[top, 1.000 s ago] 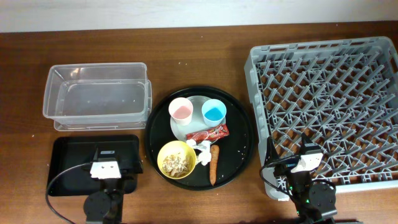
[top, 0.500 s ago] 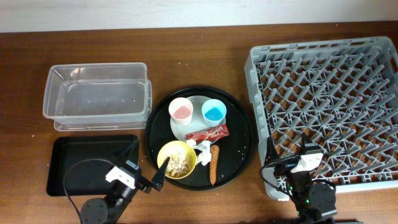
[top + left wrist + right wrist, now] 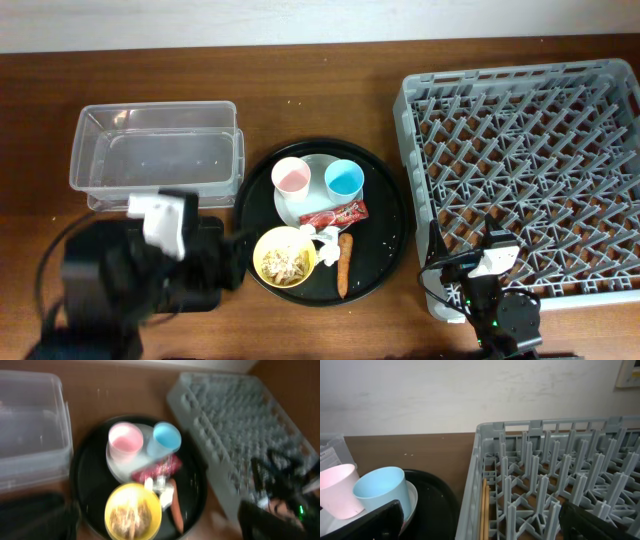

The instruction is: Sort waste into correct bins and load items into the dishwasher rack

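The yellow bowl [image 3: 285, 257] with pale food grains [image 3: 284, 263] sits at the front of the large round black tray [image 3: 385, 215]. The pink cup [image 3: 290, 178] and blue cup [image 3: 343, 180] stand on the pale plate [image 3: 316, 163]. The red wrapper [image 3: 333, 214], white tissue [image 3: 326, 240] and carrot [image 3: 344, 265] lie beside the bowl. My left gripper [image 3: 238, 262] hovers open just left of the bowl; its blurred wrist view looks down on the bowl [image 3: 133, 511] and carrot [image 3: 176, 510]. My right gripper [image 3: 462, 255] is open and empty at the grey rack's [image 3: 520, 150] front left corner.
The clear tub [image 3: 155, 155] stands at the back left. The small black tray [image 3: 208, 228] is mostly hidden under my left arm. Two wooden sticks [image 3: 484, 510] lie along the rack's left wall [image 3: 470, 495].
My left arm has lifted off the small black tray and swung right toward the round tray, now high over the black tray. The right arm has not moved.
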### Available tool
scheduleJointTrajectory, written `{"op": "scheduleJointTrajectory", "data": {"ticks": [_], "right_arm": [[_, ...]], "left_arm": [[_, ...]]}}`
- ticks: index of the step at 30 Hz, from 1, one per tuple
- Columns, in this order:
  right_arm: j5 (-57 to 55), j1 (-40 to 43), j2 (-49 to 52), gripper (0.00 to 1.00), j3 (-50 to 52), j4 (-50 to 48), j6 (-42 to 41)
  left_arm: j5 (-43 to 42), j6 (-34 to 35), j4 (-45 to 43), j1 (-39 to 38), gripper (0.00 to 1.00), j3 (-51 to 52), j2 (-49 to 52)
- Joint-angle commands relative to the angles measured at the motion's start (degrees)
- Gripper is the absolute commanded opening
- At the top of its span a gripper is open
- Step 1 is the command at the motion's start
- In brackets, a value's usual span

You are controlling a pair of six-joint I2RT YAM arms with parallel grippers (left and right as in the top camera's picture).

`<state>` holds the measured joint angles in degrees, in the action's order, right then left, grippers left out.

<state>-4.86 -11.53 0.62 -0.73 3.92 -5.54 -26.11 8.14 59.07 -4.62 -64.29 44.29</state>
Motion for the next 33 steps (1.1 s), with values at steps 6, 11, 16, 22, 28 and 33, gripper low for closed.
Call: {"op": "scheduleJointTrajectory", "data": {"ticks": [6,11,16,22,28,33], "right_arm": [[0.11,0.35,-0.42,0.98,0.42,0.26,0.42],[0.11,0.35,-0.42,0.99,0.42,0.26,0.42],[0.13,0.35,-0.42,0.98,0.42,0.26,0.42],[0.11,0.35,-0.42,0.98,0.42,0.26,0.42],[0.11,0.35,-0.42,0.98,0.42,0.26,0.42],[0.11,0.35,-0.42,0.98,0.42,0.26,0.42]], "left_arm": [[-6.40,-2.23,11.76,-5.46,0.99,-10.86,35.85],[-4.04,-2.19,12.52,-6.03,0.04,-10.86,42.16],[10.86,6.84,12.39,-13.90,0.01,-10.86,42.16],[18.62,10.71,10.38,-26.51,0.00,-10.86,42.16],[18.40,10.71,9.64,-26.84,0.04,-10.86,42.16],[18.43,10.73,9.99,-26.99,0.10,-10.86,42.16]]}}
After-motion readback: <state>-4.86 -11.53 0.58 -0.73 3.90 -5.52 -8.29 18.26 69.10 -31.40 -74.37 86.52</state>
